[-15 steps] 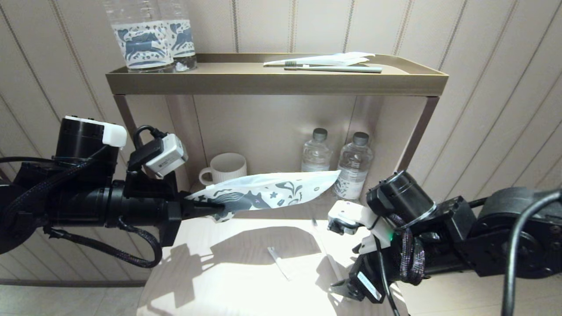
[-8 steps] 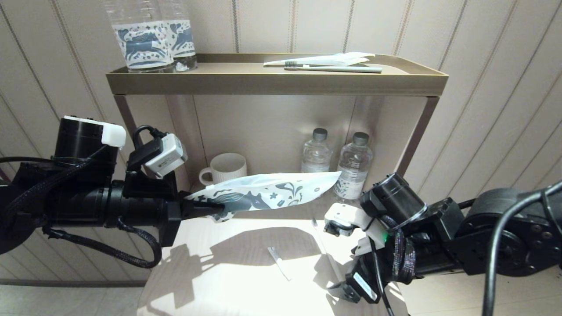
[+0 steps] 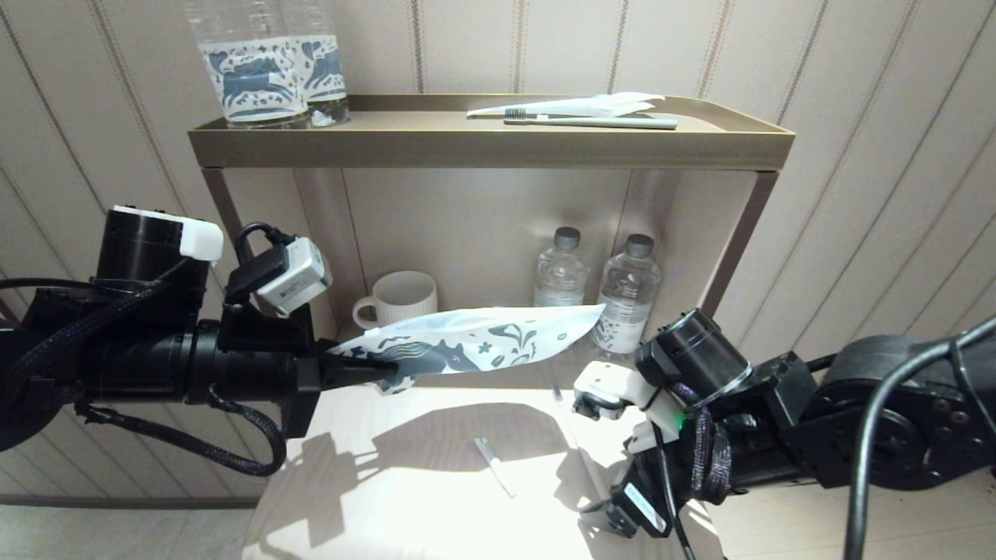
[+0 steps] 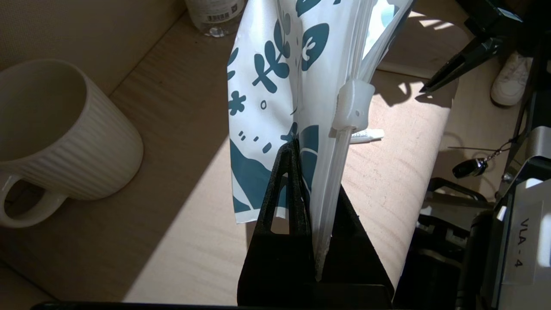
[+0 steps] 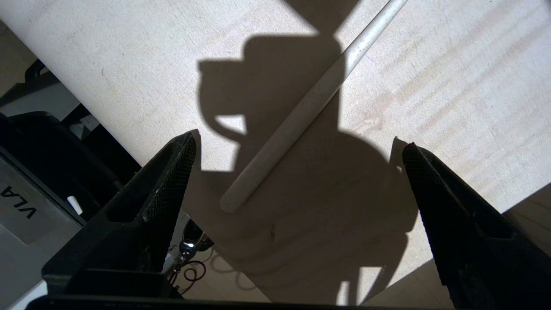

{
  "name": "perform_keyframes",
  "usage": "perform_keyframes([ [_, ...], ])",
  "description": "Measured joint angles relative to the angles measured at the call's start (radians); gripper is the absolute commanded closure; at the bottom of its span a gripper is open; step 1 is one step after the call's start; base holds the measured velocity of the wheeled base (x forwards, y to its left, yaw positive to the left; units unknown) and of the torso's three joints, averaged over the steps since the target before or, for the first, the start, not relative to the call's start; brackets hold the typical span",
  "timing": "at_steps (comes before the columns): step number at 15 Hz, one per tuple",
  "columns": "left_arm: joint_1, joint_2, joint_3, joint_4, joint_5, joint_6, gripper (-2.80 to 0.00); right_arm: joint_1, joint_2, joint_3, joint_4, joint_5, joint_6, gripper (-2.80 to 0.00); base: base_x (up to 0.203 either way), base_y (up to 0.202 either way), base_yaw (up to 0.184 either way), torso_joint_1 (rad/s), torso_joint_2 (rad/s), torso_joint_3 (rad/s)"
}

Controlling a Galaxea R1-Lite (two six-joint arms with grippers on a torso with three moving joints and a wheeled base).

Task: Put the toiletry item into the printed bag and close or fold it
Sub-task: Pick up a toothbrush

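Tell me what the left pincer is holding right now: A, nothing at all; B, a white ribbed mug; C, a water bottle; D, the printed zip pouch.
D: the left pincer is shut on one end of the printed zip pouch, which sticks out above the lower shelf, while the white ribbed mug and the two small water bottles stand untouched behind it.

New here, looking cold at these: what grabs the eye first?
The printed bag, stuck out level over the table top from the shut left gripper, in front of the mug. Next, the right gripper hanging wide open just above a pale toothbrush handle lying near the table's right front edge.
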Motion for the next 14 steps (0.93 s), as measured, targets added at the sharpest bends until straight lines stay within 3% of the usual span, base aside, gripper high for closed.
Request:
perform_keyframes([
  [9,0.0,0.0,0.003,-0.001,-0.001,0.001,0.0,0.009,0.033,-0.003,-0.005,-0.007,0.003,-2.8,0.0,0.0,0.0,0.0,0.0,0.0],
  [10,0.0,-0.001,0.003,-0.001,-0.001,0.0,0.0,0.009,0.034,-0.003,-0.005,-0.007,0.003,0.0,0.0,0.0,0.0,0.0,0.0,0.0],
  [14,0.001,-0.001,0.003,0.0,-0.001,0.0,0.0,0.009,0.036,-0.002,-0.005,-0.007,0.001,0.0,0.0,0.0,0.0,0.0,0.0,0.0],
])
